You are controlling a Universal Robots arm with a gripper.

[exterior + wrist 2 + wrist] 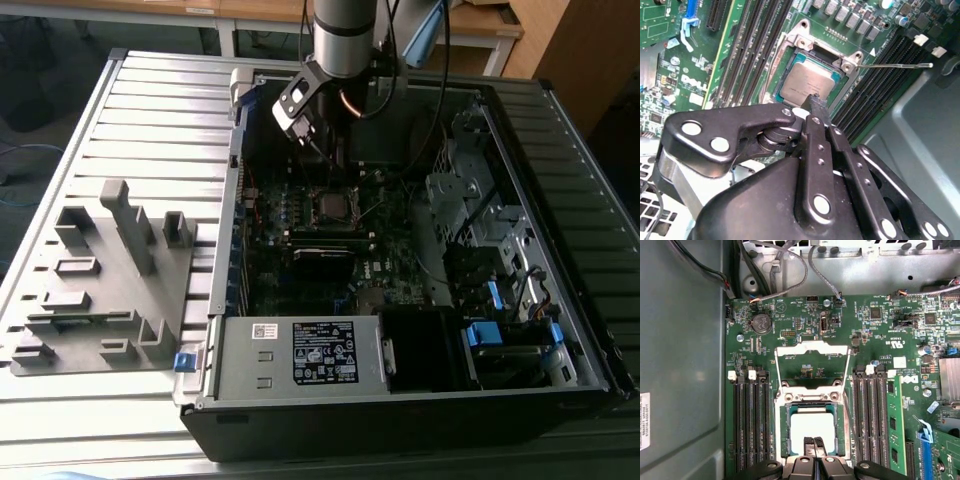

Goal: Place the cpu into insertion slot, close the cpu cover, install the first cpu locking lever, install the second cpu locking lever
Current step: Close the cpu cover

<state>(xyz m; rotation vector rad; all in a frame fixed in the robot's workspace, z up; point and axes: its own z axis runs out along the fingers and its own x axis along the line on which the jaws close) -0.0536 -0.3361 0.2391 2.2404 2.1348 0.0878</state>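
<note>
The cpu (812, 425), a small square chip with a pale metal top, lies flat inside the insertion slot (784, 432) on the green board, and is also seen in the second wrist view (805, 82). The cpu cover (812, 346), a thin silver frame, stands open, folded back off the slot on the side away from my fingers. My gripper (814, 441) is shut with nothing between its black fingers, its tips at or just above the chip's near edge (815, 100). A thin wire locking lever (895, 65) sticks out sideways, unlatched. In the exterior view the gripper (322, 145) hangs over the slot (330, 207).
Long black memory slots (747, 425) flank the socket on both sides. Cables (790, 270) run along the case wall beyond the board. In the exterior view a grey fixture plate (100, 280) lies left of the case, and a drive cage (470, 200) stands inside at the right.
</note>
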